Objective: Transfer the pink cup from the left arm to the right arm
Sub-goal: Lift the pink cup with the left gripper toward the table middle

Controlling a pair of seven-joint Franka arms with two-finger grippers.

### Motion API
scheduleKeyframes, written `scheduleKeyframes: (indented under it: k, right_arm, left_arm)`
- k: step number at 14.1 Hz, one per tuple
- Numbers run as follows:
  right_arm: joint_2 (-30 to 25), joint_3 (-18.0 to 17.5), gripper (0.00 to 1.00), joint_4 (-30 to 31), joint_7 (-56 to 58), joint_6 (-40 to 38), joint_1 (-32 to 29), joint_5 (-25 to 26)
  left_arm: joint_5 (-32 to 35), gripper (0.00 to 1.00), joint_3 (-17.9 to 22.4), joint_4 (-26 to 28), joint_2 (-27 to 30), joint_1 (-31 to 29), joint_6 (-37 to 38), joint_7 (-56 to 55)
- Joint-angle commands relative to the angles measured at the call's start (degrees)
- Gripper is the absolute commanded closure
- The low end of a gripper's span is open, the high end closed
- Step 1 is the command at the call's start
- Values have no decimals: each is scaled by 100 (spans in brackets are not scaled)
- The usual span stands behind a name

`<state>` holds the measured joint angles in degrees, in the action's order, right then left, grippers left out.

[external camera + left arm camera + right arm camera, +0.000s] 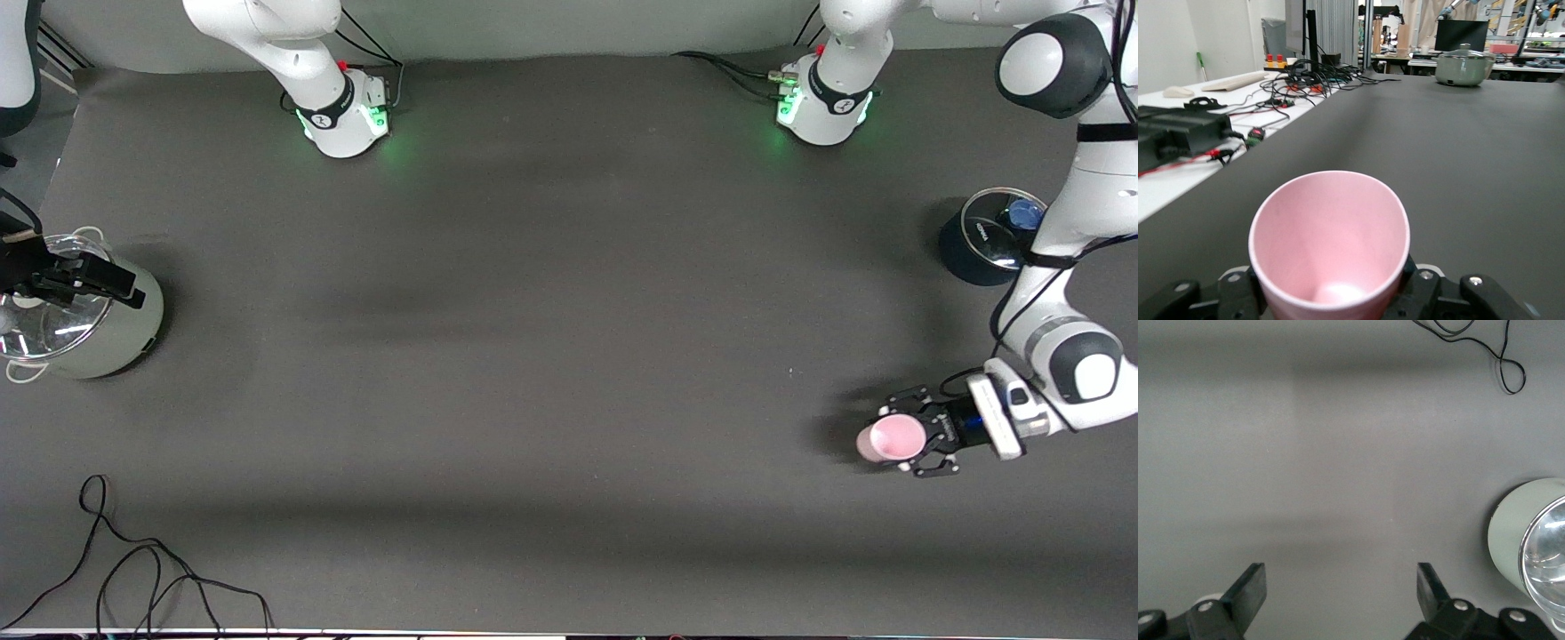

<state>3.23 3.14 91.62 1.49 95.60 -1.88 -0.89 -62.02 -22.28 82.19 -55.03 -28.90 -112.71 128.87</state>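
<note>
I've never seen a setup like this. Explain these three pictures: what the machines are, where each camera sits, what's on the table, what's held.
Two white robot arms stand at a dark table. The wide picture looks down from a high camera facing them; the other two come from cameras on each arm's wrist. The left gripper is shut on a pink cup, held upright at the left arm's end of the table; its wrist camera looks into the cup's mouth. The right gripper waits open over a pale green pot at the right arm's end. A dark pot and a loose black cable also lie on the table.

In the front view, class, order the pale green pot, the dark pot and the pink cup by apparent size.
1. Pale green pot, largest.
2. Dark pot, partly hidden by the left arm.
3. Pink cup, smallest.
</note>
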Motion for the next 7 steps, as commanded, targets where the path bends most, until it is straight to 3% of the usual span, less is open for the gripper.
scheduleKeyframes:
  k: [1, 7]
  right_arm:
    - [-15, 38, 0, -4, 105, 11, 39, 54]
    - [-6, 38, 0, -4, 105, 11, 39, 54]
  left_arm:
    - [-82, 100, -792, -53, 10, 86, -1012, -501]
    - [-73, 100, -2147, -185, 19, 1112, -4105, -1679]
